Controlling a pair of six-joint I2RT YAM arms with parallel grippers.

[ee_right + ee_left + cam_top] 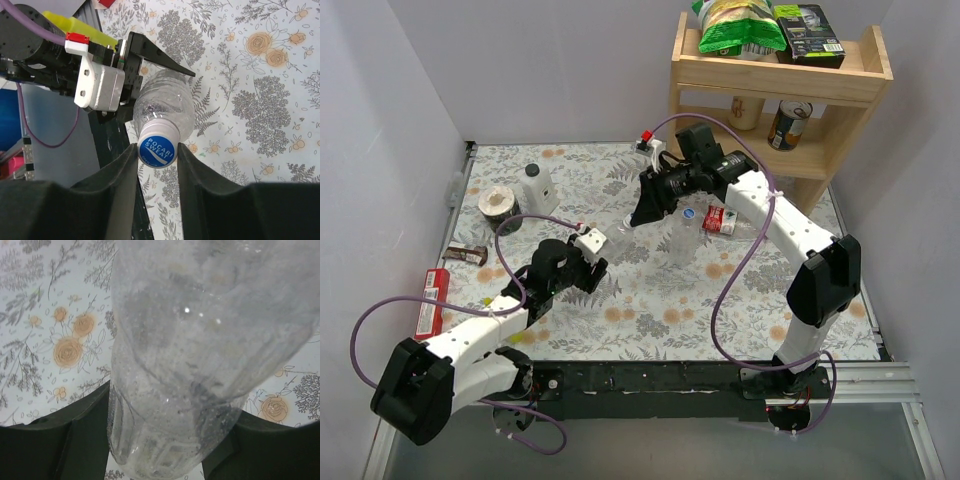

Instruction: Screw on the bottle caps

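Note:
My left gripper [590, 262] is shut on the body of a clear bottle [618, 238] and holds it tilted above the table; the bottle fills the left wrist view [200, 365] between the dark fingers [60, 445]. My right gripper [642, 215] is shut on the blue cap [157, 145] marked POCARI SWEAT, which sits on that bottle's neck [167, 105]. A second clear bottle [682, 242] with a blue cap [689, 213] stands just right of it. A small red and white item lies beside that. No red cap shows.
A white opaque bottle [535, 185] and a round brown roll [498, 203] stand at the back left. A dark bar [467, 255] and a red packet [432, 300] lie at the left edge. A wooden shelf [790, 80] with goods stands at the back right.

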